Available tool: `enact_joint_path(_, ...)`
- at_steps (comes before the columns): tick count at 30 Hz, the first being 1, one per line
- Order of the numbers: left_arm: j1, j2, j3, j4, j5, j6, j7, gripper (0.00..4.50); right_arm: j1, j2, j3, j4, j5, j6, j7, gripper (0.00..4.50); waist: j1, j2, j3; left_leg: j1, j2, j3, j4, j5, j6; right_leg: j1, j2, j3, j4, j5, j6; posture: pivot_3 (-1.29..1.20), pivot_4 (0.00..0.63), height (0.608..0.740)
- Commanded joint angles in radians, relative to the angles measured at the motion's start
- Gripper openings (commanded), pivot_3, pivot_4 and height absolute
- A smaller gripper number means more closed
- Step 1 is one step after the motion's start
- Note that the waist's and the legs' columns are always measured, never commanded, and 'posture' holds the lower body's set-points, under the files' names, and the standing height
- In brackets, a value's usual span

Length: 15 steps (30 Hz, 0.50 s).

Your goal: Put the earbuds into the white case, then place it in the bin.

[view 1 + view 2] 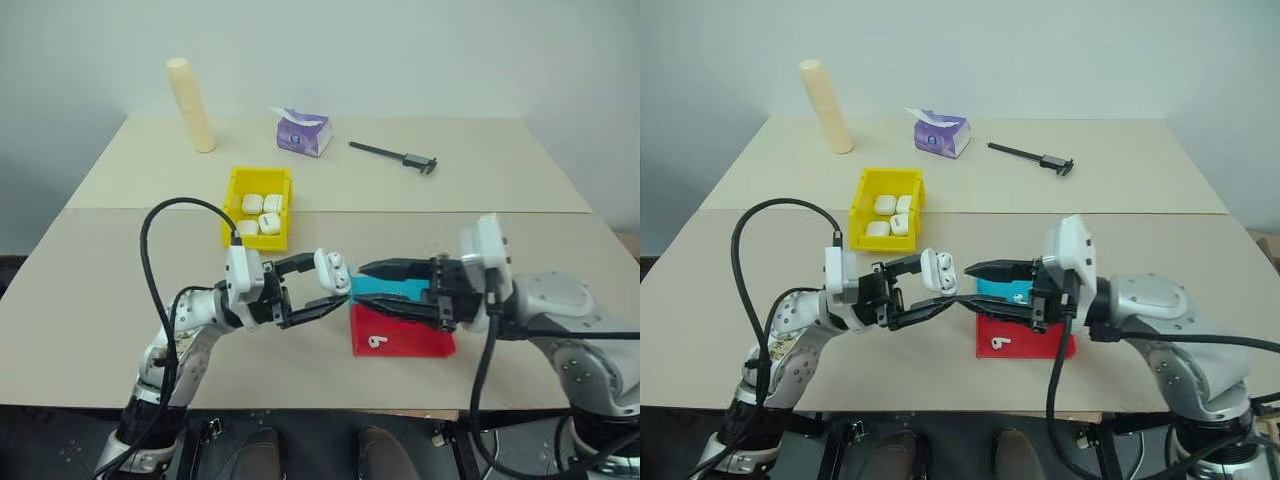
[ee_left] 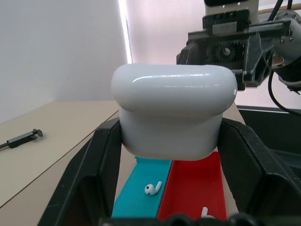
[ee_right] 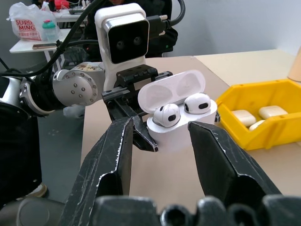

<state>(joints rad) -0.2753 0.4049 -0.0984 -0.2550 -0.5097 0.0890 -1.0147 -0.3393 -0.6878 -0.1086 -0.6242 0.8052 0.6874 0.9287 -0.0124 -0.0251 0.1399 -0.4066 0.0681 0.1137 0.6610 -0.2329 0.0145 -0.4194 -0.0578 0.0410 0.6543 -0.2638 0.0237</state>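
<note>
While the left claw is closed tight on the white case, it holds the case up in the air over the surface, just left of the blue tray and red tray. The case lid is flipped open, & two earbuds sit inside it w/ their round heads poking up, side by side. The case's open mouth faces toward the right claw, and its lid leans back toward the left arm. In the left wrist view the case is pinched by its sides between both black fingers, w/ its wider side running across from finger to finger. The right claw is partly open w/ nothing in it; its tips point left at the case and stop just short of it. More earbuds lie loose: one in the blue tray, one in the red tray. The bin sits farther back on the surface, near the left arm's side, apart from both claws, w/ about four more white cases in it. Way at the back are a tan roll, a purple tissue pack & a black caliper.
</note>
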Motion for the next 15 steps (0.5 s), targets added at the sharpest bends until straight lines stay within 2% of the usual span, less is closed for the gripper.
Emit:
enact_joint_path(1, -0.049, 0.0, -0.026, 0.04, 0.069, -0.031, 0.008, 2.77, -0.137, -0.051, -0.044, -0.001, 0.08, 0.039, -0.016, 1.89, -0.003, 0.0, 0.0, 0.0, 0.0, 0.0, 0.0, 0.0, 0.0, 0.0, 0.0, 0.0, 0.0, 0.0, 0.0, 0.0, 0.15, 0.74)
enact_joint_path(2, -0.061, -0.002, -0.039, 0.051, 0.092, -0.025, 0.019, 2.77, -0.183, -0.065, -0.031, 0.003, 0.086, 0.06, -0.029, 1.68, -0.004, 0.0, 0.0, 0.0, 0.0, 0.0, 0.0, 0.0, 0.0, -0.001, 0.0, 0.001, 0.0, 0.0, 0.0, 0.0, 0.15, 0.74)
enact_joint_path(7, -0.102, -0.061, -0.079, 0.101, 0.155, -0.058, 0.059, 2.77, -0.307, -0.102, 0.098, -0.006, -0.008, 0.083, -0.048, 0.02, 0.0, 0.0, 0.0, -0.001, 0.001, 0.0, 0.0, 0.0, 0.0, -0.001, 0.0, 0.0, -0.001, 0.0, 0.0, 0.0, 0.15, 0.74)
enact_joint_path(15, -0.138, -0.105, -0.092, 0.137, 0.19, -0.083, 0.083, 2.77, -0.283, -0.121, 0.275, -0.029, -0.223, -0.031, -0.024, 0.02, 0.001, 0.0, 0.0, -0.003, 0.0, -0.001, 0.0, 0.0, 0.0, -0.002, -0.001, 0.0, -0.002, 0.001, 0.001, 0.0, 0.15, 0.74)
